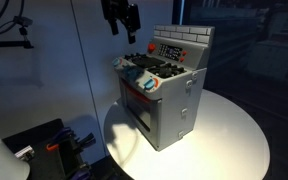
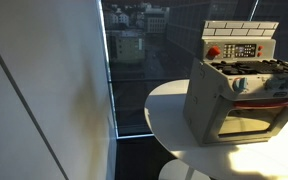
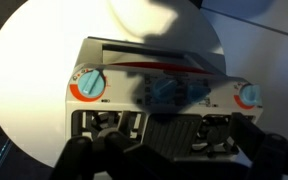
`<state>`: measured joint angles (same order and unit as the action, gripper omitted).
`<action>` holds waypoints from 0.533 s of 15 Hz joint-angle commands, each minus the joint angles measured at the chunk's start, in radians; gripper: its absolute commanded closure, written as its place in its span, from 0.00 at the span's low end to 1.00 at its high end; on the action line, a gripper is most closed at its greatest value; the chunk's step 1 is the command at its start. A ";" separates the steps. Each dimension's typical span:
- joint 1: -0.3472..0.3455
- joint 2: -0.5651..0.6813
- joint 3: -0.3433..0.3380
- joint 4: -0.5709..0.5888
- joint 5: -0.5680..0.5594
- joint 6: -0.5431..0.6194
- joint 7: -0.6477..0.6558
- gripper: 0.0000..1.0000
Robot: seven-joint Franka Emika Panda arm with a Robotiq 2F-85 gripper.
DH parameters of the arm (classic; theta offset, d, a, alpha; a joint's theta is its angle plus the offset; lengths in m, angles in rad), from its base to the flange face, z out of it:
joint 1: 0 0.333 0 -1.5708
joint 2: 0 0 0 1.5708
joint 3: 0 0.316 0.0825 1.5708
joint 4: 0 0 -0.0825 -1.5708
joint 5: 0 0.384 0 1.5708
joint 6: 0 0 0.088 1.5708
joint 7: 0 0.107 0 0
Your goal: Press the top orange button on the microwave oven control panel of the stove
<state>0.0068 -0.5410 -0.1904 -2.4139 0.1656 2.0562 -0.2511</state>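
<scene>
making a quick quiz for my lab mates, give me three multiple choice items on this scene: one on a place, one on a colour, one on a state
1. Where does the toy stove stand?
A) on a round white table
B) on the floor
C) on a wall shelf

2. What colour is the round button at the left end of the control panel?
A) green
B) orange-red
C) blue

3. How is the gripper placed?
A) pressing the button
B) clamped on the oven door
C) hanging above the stove, touching nothing

Answers:
1 A, the round white top carries the stove in both exterior views.
2 B, the button shows orange-red against the pale panel.
3 C, open space separates it from the stove in an exterior view.
</scene>
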 commanded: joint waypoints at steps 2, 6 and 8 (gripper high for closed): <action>-0.040 0.123 0.041 0.107 -0.019 0.071 0.091 0.00; -0.071 0.195 0.064 0.151 -0.051 0.163 0.176 0.00; -0.088 0.224 0.069 0.164 -0.067 0.199 0.217 0.00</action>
<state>-0.0495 -0.3693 -0.1393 -2.2996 0.1328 2.2243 -0.1024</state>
